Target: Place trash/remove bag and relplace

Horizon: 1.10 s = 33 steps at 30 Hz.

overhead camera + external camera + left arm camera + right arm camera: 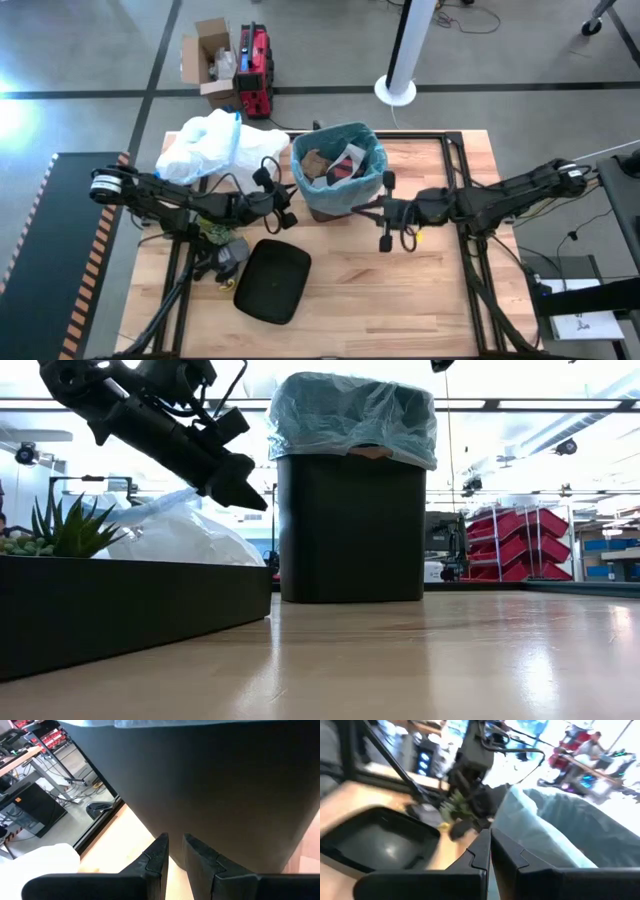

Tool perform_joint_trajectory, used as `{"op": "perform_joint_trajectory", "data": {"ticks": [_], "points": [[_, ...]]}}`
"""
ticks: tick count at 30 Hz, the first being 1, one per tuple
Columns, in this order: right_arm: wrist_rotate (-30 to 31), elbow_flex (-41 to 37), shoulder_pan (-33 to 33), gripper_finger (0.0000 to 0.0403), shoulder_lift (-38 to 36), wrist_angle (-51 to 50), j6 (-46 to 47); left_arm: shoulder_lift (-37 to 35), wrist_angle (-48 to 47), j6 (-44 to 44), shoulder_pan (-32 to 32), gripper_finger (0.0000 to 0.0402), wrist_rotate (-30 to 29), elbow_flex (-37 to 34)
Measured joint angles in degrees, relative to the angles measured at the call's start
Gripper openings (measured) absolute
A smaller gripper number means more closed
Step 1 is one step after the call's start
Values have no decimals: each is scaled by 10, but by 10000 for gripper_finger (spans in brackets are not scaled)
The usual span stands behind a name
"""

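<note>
Bag point(372, 178) on bin, between left hand point(292, 208) and right hand point(366, 209).

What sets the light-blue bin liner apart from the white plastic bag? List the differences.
1. The light-blue bin liner is stretched open over the rim of the black bin; the white plastic bag lies bunched on the table.
2. The liner holds trash; nothing can be seen inside the white bag.
3. The liner is pale blue, the bag white.
Both are thin, crinkly plastic.
</note>
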Motion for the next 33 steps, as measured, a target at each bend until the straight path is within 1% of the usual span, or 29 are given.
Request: {"op": "perform_joint_trajectory", "data": {"ticks": [2,4,8,12,14,18,20,23,26,29,33], "points": [[35,-3,23,0,0,-6,-5,0,1,0,-4,43,0,0],[40,-6,44,5,2,5,26,-1,-1,0,-10,43,-2,0],[61,-47,74,36,5,-1,129,-7,1,2,-22,43,-4,0],[131,-115,93,79,9,46,249,-16,-1,2,-37,43,-6,0],[165,-153,99,97,21,111,304,-21,-2,0,-49,43,-7,0],[194,-232,98,121,71,276,386,-26,-6,-21,-72,43,-7,0],[204,-263,97,128,115,375,402,-26,-10,-35,-84,43,-7,0],[235,-294,97,131,192,517,408,-23,-9,-40,-98,43,-6,0],[262,-306,86,132,273,646,408,-21,-7,-40,-110,43,-6,0],[262,-295,68,130,350,751,408,-21,-9,-40,-114,43,-6,0],[229,-256,44,124,428,838,404,-21,-8,-40,-115,43,-6,0]]}}
